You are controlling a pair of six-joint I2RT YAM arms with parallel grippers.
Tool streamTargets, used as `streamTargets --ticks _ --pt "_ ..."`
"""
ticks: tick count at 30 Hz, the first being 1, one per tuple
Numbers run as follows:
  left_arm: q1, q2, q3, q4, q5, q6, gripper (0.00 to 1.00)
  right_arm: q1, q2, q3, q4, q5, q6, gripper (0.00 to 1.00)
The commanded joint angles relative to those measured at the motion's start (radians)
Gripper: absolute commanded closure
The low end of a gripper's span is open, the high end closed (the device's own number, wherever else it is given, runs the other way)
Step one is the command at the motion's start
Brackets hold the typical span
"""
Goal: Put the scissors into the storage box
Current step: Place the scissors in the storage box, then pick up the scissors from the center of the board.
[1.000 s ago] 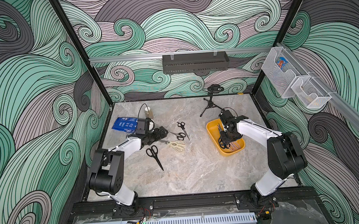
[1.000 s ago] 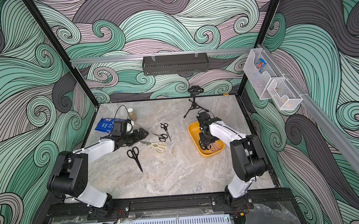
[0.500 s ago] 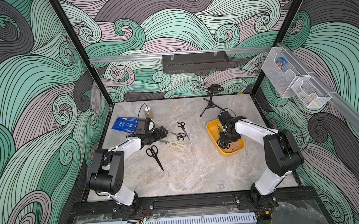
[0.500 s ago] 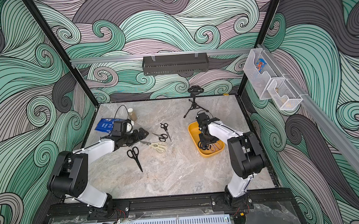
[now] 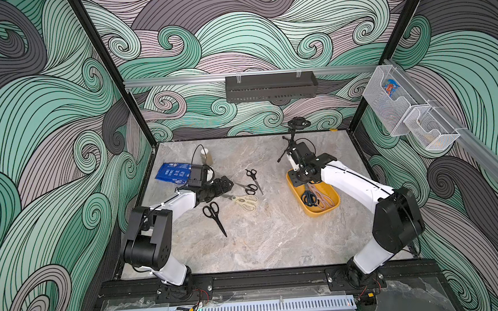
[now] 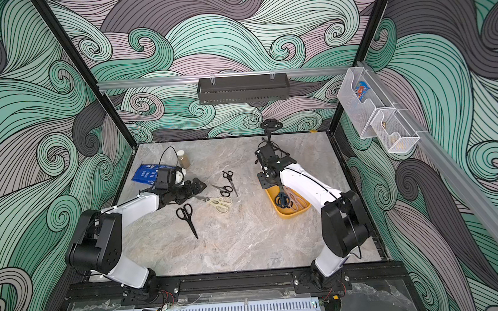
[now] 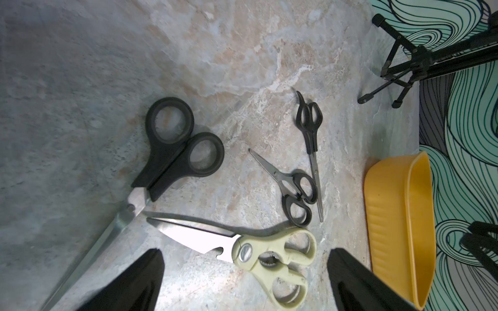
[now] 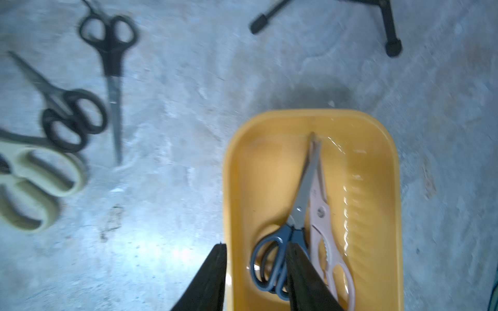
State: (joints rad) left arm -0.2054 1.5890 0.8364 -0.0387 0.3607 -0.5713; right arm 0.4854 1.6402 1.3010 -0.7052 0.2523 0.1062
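left pincer [image 5: 225, 184] spread wide, empty | cream scissors [image 7: 246, 251] on counter [image 7: 80, 80] just ahead, nearest this pincer, long axis running across its gap | right pincer [image 8: 255, 245] parted, empty, over storage box [image 8: 258, 172] holding blue pair, dark pair, pink pair [image 8: 323, 223]

Three scissors [image 5: 310, 198] inside the storage box [image 5: 318, 213]; four other scissors [image 5: 246, 201] on the table [image 5: 262, 239] to its left.

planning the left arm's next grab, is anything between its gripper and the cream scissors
Nothing visible does. The open left gripper hangs right above the cream scissors, fingers either side of their pivot.
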Motion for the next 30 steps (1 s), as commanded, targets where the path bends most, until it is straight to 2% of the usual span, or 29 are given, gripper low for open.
streamTargets --ticks 1,6,12,19,24,30 --pt "0.009 -0.016 0.036 -0.015 0.027 -0.051 0.01 0.071 0.044 0.026 0.059 -0.077 -0.043 0.58" --pt "0.058 -0.035 0.029 -0.030 0.014 -0.093 0.01 0.200 0.117 0.048 0.132 -0.161 -0.087 0.56" --pt "0.141 -0.103 -0.017 -0.033 -0.024 -0.103 0.01 0.301 0.236 0.113 0.144 -0.191 -0.140 0.56" --pt "0.226 -0.160 -0.101 0.017 -0.015 -0.144 0.01 0.321 0.323 0.179 0.141 -0.214 -0.159 0.57" --pt "0.237 -0.158 -0.115 0.026 -0.010 -0.136 0.01 0.331 0.346 0.196 0.141 -0.267 -0.174 0.60" --pt "0.245 -0.136 -0.123 0.041 -0.002 -0.127 0.02 0.365 0.366 0.203 0.133 -0.274 -0.175 0.60"
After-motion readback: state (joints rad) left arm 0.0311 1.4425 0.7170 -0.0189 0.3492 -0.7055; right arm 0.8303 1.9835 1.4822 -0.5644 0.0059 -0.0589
